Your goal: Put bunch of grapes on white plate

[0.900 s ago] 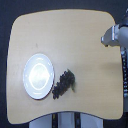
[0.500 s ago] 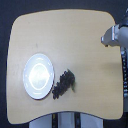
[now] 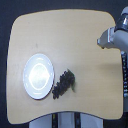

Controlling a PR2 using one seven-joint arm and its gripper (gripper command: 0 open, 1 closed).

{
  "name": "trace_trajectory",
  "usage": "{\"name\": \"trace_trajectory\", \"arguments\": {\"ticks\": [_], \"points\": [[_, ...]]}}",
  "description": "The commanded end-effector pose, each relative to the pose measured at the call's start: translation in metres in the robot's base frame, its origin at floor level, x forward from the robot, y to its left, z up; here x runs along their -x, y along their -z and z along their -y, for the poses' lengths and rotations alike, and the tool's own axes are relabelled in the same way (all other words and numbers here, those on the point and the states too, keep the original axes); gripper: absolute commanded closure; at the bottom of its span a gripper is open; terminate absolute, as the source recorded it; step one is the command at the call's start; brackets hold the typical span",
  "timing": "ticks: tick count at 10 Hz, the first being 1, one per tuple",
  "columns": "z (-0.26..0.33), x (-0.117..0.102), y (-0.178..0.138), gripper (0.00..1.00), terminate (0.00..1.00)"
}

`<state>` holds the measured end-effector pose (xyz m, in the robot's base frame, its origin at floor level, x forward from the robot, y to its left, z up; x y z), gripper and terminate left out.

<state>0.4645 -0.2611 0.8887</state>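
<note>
The bunch of grapes (image 3: 64,83), a small dark purple-black cluster with a bit of green stem, lies on the wooden table just to the exterior view's right of the white plate (image 3: 39,75), almost touching its rim. The round glossy plate has nothing on it. My gripper (image 3: 104,39) hovers over the table's edge at the exterior view's upper right, far from the grapes. It is blurred and its fingers cannot be made out, so whether it is open or shut does not show.
The light wooden table (image 3: 75,35) with rounded corners fills most of the view. My grey arm (image 3: 120,37) enters from the exterior view's right edge. A dark gap and grey base show below the table's near edge.
</note>
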Motion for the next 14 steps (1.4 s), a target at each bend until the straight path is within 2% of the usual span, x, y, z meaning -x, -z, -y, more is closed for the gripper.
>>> {"name": "trace_trajectory", "arguments": {"ticks": [1,5,8,11,14], "points": [[-0.058,0.03,0.022,0.0,0.0],[-0.129,0.069,0.046,0.0,0.0],[-0.183,0.09,0.062,0.0,0.0],[-0.214,0.113,0.079,0.0,0.0],[-0.237,0.118,0.096,0.0,0.0]]}}
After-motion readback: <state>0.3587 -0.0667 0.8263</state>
